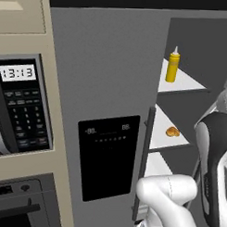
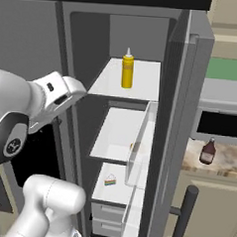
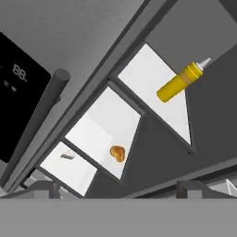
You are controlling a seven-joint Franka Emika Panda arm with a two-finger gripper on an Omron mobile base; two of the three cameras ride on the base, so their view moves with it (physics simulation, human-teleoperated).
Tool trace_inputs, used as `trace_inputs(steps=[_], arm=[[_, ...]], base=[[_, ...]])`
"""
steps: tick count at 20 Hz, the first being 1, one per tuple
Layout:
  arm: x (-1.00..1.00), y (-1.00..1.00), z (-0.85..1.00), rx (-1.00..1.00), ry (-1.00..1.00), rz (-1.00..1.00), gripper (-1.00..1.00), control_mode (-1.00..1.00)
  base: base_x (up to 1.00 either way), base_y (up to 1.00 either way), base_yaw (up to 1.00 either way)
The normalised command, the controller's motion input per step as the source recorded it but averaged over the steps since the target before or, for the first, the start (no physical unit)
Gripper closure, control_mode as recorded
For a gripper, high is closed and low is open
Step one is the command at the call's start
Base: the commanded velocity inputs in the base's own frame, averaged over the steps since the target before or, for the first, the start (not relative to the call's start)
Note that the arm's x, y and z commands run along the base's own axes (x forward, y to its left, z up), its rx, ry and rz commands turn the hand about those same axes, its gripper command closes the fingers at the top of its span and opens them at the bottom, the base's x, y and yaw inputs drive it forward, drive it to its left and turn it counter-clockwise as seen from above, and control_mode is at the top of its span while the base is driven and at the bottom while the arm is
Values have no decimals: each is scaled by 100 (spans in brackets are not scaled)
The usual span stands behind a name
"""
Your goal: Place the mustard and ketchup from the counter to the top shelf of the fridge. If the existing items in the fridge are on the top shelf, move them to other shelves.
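The mustard (image 2: 127, 69) stands upright on the fridge's top shelf (image 2: 148, 80); it also shows as the mustard (image 1: 172, 65) and the mustard (image 3: 178, 84). The ketchup (image 2: 207, 151) stands on the marbled counter (image 2: 229, 159), right of the open fridge (image 1: 108, 64). A golden-brown bun (image 1: 172, 132), also bun (image 3: 117, 153), lies on the second shelf. A pale wedge slice (image 2: 110, 179) rests on the third shelf. My gripper (image 3: 118, 188) is open with nothing between its fingertips. It hangs in front of the open fridge, well short of the shelves.
The fridge door with its black dispenser panel (image 1: 108, 157) and dark bar handle (image 3: 39, 121) stands to the left. A clear door shelf (image 2: 141, 142) hangs beside the shelves. A beige oven column with a microwave (image 1: 20, 103) is on the far left.
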Motion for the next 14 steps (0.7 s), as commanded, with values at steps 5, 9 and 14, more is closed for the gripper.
trace_inputs(steps=[5, 9, 14], arm=[[-21, 1, -5, -5, 0, 3, -100, -100], [-25, 0, -8, -3, 0, 4, -100, 100], [0, 0, 0, 0, 0, 0, -100, 100]], base=[[0, 0, 0], [-75, 0, 18], [-100, 0, 31]])
